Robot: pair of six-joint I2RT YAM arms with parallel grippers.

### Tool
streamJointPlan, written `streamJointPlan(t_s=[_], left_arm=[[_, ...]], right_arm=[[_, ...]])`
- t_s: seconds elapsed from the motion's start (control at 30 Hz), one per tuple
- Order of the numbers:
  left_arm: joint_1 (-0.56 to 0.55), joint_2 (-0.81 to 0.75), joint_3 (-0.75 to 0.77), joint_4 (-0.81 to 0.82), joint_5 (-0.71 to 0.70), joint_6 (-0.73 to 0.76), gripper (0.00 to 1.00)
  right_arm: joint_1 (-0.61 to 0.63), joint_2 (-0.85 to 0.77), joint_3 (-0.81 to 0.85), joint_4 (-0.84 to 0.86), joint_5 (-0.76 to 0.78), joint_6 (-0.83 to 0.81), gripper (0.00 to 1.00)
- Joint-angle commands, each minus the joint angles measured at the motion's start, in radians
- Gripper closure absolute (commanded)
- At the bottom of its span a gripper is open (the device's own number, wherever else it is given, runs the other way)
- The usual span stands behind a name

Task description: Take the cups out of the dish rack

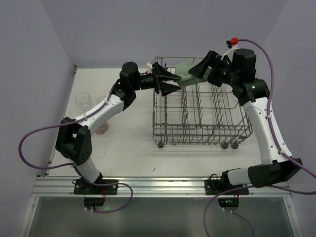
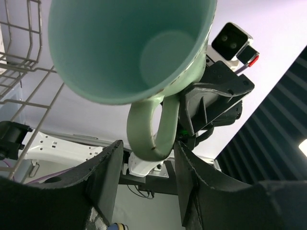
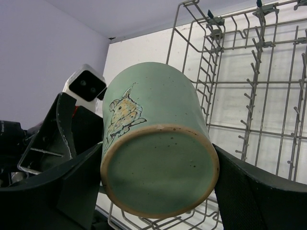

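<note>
Your pale mint-green ceramic mug (image 1: 185,74) hangs on its side in the air over the back left part of the large grey wire dish rack (image 1: 197,129). Its long axis is roughly level and runs from one gripper to the other. The mouth faces the left gripper (image 1: 170,82), and the flat base faces back along the right gripper (image 1: 193,73).

The right gripper is clamped on the mug's body, one finger on each side. The left gripper stands partly apart with the mug's handle between its fingers (image 2: 103,177). You cannot tell whether either finger touches the handle.

From above, the right gripper's black fingers cover much of the mug, and the left wrist view cuts off its rim at the top. On the table left of the rack, a clear glass tumbler (image 1: 83,100) is faint, and a pink-red cup (image 1: 102,129) is mostly hidden behind the left forearm.

Your left arm stretches high across the table toward the rack. Your right arm rises beside the rack's right side and bends inward over its back edge.
</note>
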Motion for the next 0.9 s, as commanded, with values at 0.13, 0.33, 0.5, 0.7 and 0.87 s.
streamJointPlan(t_s=[0.13,0.33,0.5,0.7,0.87], left_arm=[[-0.014,0.034,0.082,0.078,0.051,-0.410,0.51],[-0.020,0.049,0.089,0.121,0.039,-0.438,0.57],[-0.032,0.055,0.099,0.137,0.032,-0.450,0.62],[-0.045,0.058,0.093,0.186,0.017,-0.482,0.62],[-0.049,0.058,0.086,0.220,0.009,-0.501,0.63]], right_arm=[[0.010,-0.076,-0.013,0.185,-0.091,-0.002,1.00],[0.011,-0.087,-0.025,0.203,-0.112,-0.002,1.00],[0.011,-0.089,-0.031,0.203,-0.115,-0.003,1.00],[0.011,-0.086,-0.040,0.208,-0.123,-0.007,1.00],[0.013,-0.090,-0.054,0.212,-0.138,-0.013,1.00]])
